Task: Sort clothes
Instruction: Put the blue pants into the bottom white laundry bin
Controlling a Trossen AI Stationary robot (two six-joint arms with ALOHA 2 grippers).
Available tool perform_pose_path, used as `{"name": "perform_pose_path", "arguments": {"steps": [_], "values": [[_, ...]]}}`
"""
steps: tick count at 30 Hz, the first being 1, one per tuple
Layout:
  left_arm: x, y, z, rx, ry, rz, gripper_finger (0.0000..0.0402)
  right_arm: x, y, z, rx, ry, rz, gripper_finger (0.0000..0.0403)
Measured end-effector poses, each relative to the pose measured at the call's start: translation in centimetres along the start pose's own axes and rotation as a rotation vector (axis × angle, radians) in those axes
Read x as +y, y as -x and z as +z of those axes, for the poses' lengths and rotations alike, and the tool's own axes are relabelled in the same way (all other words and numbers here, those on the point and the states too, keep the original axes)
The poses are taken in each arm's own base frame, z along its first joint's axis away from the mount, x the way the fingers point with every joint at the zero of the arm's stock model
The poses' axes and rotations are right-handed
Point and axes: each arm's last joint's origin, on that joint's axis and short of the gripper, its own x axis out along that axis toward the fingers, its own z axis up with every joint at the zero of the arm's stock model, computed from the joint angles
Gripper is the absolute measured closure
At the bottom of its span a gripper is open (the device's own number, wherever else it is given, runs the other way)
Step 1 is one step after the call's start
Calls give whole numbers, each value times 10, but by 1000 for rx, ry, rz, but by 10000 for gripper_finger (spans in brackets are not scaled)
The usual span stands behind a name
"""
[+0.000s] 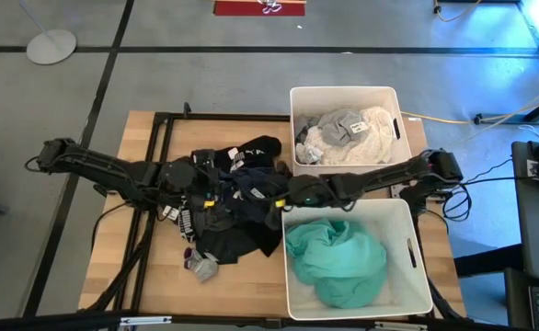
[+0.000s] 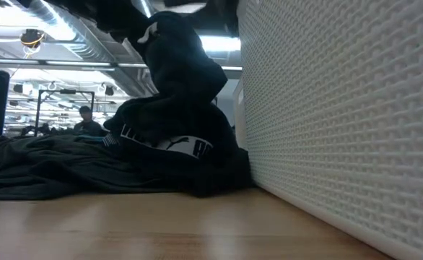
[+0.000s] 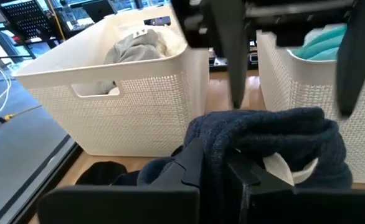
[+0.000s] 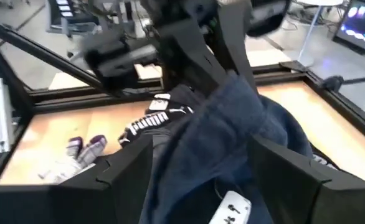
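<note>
Light garments [image 1: 348,135] are already held in the far bin [image 1: 296,101] and a teal garment [image 1: 336,260] in the near bin [image 1: 417,276]. A dark pile [image 1: 237,221] remains on the table [image 1: 159,276] beside the bins. A navy garment [image 3: 276,140] is pinched by the closed left gripper [image 3: 223,177], with the right gripper [image 4: 201,168] spread wide around it.

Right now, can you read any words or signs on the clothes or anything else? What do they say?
Only one word here reads cleanly.
White brand lettering on a black waistband: "PUMA".
The same band in the right wrist view: white letters and a logo, readable.
White tag on the navy garment: print too small.
Red sign on the floor: unreadable.
</note>
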Motion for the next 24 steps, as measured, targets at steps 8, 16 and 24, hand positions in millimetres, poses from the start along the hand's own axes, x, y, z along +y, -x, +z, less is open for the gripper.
{"name": "perform_pose_path", "arguments": {"steps": [8, 16, 24], "values": [[2, 0, 0, 1, 13, 23, 392, 1, -12, -12, 43, -43, 27, 141], [5, -1, 2, -21, 47, 52, 388, 1, -13, -13, 53, -46, 32, 141], [5, -1, 5, -46, 61, 50, 387, 2, -25, -25, 71, -6, 8, 190]]}}
